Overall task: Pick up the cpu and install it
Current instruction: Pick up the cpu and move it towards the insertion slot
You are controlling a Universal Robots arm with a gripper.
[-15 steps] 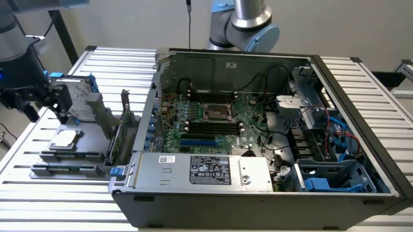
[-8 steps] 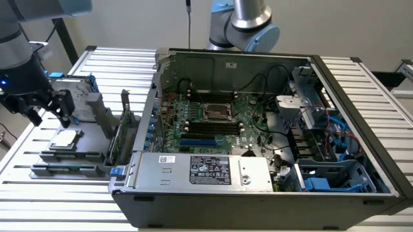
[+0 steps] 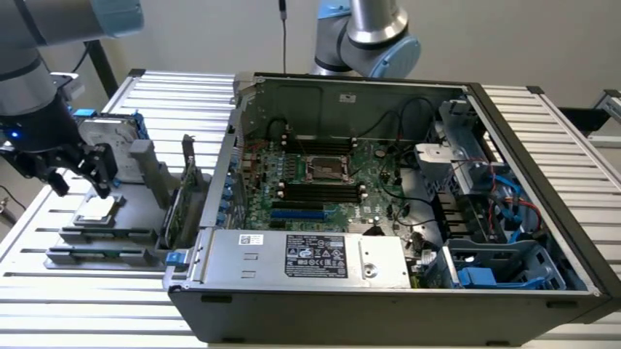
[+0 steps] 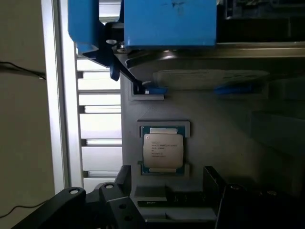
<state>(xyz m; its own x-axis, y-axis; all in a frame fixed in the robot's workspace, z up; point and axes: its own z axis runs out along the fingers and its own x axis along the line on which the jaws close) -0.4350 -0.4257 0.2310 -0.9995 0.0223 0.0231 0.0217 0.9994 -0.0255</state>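
Exterior view, starting at its left: the robot arm (image 3: 29, 94) reaches down over the tabletop (image 3: 97, 309) near its left edge. The claw (image 3: 78, 183) hangs with its fingers spread apart and nothing between them, just above the cpu (image 3: 97, 211). The cpu lies flat, silver top up, in a square seat on a grey holder block (image 3: 102, 243), which sits on the tabletop towards that same left edge. Behind the claw a hard drive with a blue frame (image 3: 109, 132) stands tilted on the holder. Just to the right, a few cards (image 3: 179, 196) stand upright beside the case wall. The open computer case (image 3: 388, 313) takes up the middle and right of the tabletop, motherboard up. The bare processor socket (image 3: 325, 169) is in the board's middle, well apart from the cpu. A second arm (image 3: 364, 36) stands behind the case's back edge.

Wrist view: the cpu sits square in its seat, ahead of the two dark fingers, which stand one on each side of it.
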